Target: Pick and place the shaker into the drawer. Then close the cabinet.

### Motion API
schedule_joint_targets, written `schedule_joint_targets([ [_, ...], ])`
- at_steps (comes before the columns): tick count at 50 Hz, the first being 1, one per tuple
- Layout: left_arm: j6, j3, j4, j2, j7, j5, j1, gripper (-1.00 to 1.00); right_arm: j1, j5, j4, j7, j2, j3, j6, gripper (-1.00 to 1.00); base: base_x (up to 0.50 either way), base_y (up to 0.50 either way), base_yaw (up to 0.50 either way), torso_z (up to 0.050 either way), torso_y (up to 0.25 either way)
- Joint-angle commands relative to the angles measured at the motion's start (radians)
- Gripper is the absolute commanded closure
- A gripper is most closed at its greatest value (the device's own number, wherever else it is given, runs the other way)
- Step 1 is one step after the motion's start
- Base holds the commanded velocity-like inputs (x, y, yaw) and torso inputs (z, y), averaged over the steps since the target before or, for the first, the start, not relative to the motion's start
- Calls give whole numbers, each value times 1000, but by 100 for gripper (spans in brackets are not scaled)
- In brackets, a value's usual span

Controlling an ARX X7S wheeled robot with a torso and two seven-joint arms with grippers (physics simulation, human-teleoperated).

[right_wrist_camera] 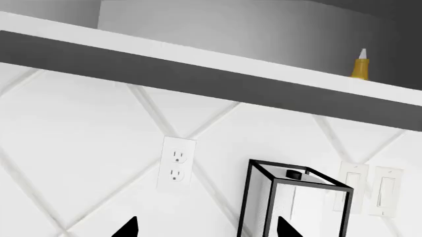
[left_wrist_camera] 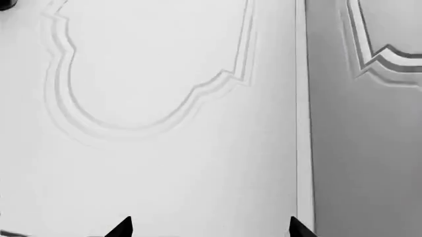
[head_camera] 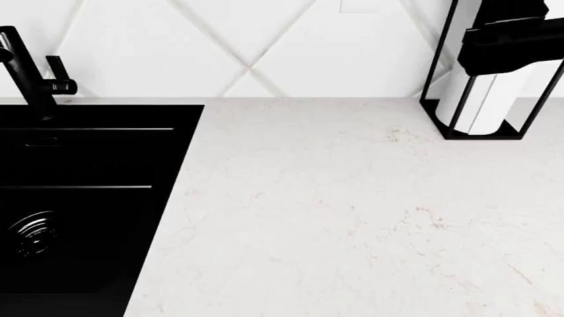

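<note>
- Shaker and drawer are not seen in any view, so their position relative to either gripper cannot be told
- Left gripper (left_wrist_camera: 209, 228): 2 dark fingertips are spread wide before a white cabinet door (left_wrist_camera: 171, 148), nothing held
- Right gripper (right_wrist_camera: 208, 228): 2 tips are parted, empty, faced toward a tiled wall (right_wrist_camera: 79, 163), with a black-framed paper towel holder (right_wrist_camera: 293, 202) near

Pale marbled counter (head_camera: 352, 218) ran wide, black sink (head_camera: 79, 198) set into its left side, black faucet (head_camera: 26, 66) behind it. White diamond-tiled backsplash (head_camera: 247, 39) at the back. Black wire-frame paper towel holder (head_camera: 480, 99) stood on the counter's far right. White outlet (right_wrist_camera: 176, 163) and light switches (right_wrist_camera: 372, 190) on the wall, shelf (right_wrist_camera: 197, 64) above carrying a yellow bottle (right_wrist_camera: 360, 66). White panelled cabinet doors (left_wrist_camera: 165, 98) above.
</note>
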Motion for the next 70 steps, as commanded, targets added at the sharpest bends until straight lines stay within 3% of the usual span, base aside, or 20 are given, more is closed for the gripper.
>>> schedule_joint_targets([
  [1,54,179,-203,154,175,181,-416,-100,-39,31,-18,29,47,12,-32,-100,0,0,0,0,0],
  [21,62,308,-733,460,513,200,-903,-100,-229,37,-114,26,198,103,-160,-100,0,0,0,0,0],
  [28,-144,66,-688,697,708,569,-911,-100,-277,54,-148,24,247,137,-202,-100,0,0,0,0,0],
  [35,-48,215,-651,698,664,453,-911,-100,-454,56,-239,1,378,241,-342,-100,0,0,0,0,3],
  [42,45,389,-633,698,624,358,-911,-100,-864,-1,-371,-20,574,460,-636,-100,0,0,0,0,2],
  [46,93,493,-664,698,630,353,-911,-100,-1136,180,-373,57,330,1041,-285,-100,0,0,0,0,3],
  [55,292,807,-915,698,680,430,-911,-100,-1234,361,-411,144,200,1323,-126,-100,0,0,0,0,0],
  [57,360,911,-1030,698,681,410,-911,-100,-1189,348,-414,160,201,1253,-137,-100,0,0,0,0,0],
  [59,380,926,-1061,698,676,377,-911,-100,-1145,328,-413,165,200,1183,-145,-100,0,0,0,0,0],
  [65,302,735,-962,682,600,300,-907,-100,-1027,204,-390,117,183,953,-173,-100,0,0,0,0,0],
  [70,167,631,-493,423,334,109,-707,-100,-908,107,-349,72,140,764,-165,-100,0,0,0,0,0],
])
